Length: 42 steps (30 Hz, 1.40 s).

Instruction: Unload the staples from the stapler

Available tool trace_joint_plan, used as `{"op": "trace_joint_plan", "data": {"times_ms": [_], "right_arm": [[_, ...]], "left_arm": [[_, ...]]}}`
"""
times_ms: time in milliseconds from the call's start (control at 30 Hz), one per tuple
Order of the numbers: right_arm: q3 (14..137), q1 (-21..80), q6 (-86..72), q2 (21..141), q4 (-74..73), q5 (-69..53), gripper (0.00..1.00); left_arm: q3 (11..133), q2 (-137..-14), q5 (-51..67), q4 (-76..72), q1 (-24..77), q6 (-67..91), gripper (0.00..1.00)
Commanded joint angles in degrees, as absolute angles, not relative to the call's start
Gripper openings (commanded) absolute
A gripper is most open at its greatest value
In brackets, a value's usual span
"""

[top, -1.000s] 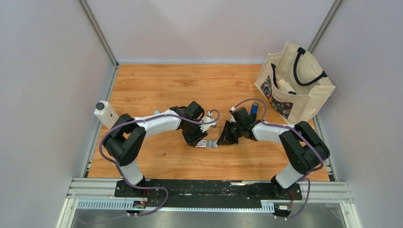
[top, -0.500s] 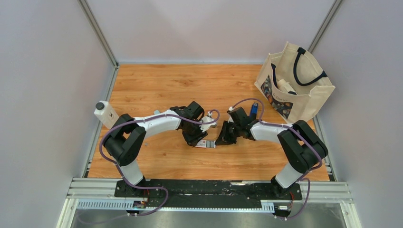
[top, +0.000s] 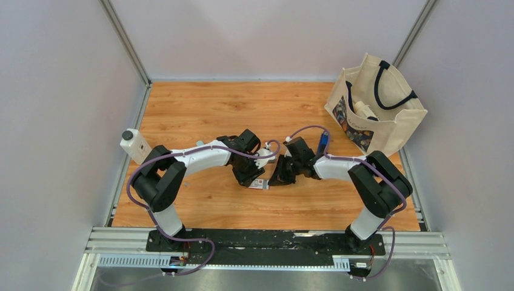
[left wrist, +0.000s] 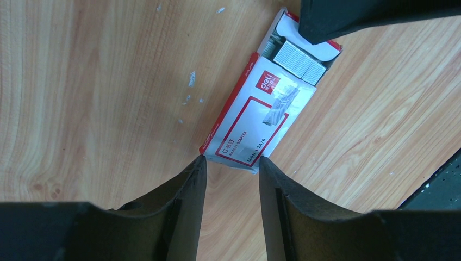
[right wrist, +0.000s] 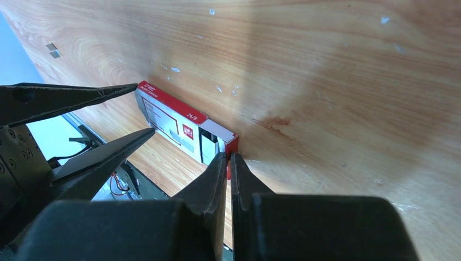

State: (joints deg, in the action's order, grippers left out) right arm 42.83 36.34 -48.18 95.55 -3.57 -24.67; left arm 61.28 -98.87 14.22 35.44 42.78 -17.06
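Bracketing the closed end of the box [left wrist: 255,115], the left gripper [left wrist: 231,161] has it between its partly open fingers while the right gripper [right wrist: 229,157], almost closed, is touching the open end showing the staples [left wrist: 296,58], the stapler [top: 323,142] sitting beyond, by the bag [top: 394,130].

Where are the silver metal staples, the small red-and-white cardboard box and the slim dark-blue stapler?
silver metal staples [left wrist: 296,58], left wrist view: top face of the strips.
red-and-white cardboard box [left wrist: 255,130], left wrist view: printed top face.
slim dark-blue stapler [top: 323,142], top external view: its visible blue body.
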Motion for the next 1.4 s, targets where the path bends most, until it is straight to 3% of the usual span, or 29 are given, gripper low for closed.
{"op": "trace_joint_plan", "data": {"times_ms": [0, 500, 733, 967, 1233, 1300, 1367], "right_arm": [[45.1, 37.5, -49.7, 96.4, 1.1, -25.8, 0.09], [43.4, 38.4, -52.5, 98.0, 6.9, -28.0, 0.14], [42.5, 38.4, -51.9, 97.9, 6.2, -28.3, 0.24], [41.9, 38.1, -49.8, 95.7, 1.9, -26.6, 0.26], [41.2, 33.9, -43.6, 88.4, -8.6, -24.3, 0.51], [42.7, 33.4, -41.2, 86.0, -12.6, -22.5, 0.65], [45.0, 33.4, -38.5, 83.6, -17.6, -20.3, 0.93]], "left_arm": [[62.8, -98.8, 14.9, 35.3, 43.3, -17.1, 0.48], [62.9, -98.9, 14.7, 35.7, 43.3, -17.3, 0.45], [62.9, -99.0, 14.3, 35.9, 43.2, -17.4, 0.45], [63.6, -99.0, 14.4, 37.2, 43.3, -18.0, 0.44], [71.6, -94.2, 19.2, 46.4, 39.7, -19.2, 0.48], [74.4, -92.2, 20.1, 49.5, 39.1, -19.5, 0.52], [77.4, -90.3, 20.4, 52.5, 38.4, -19.8, 0.57]]}}
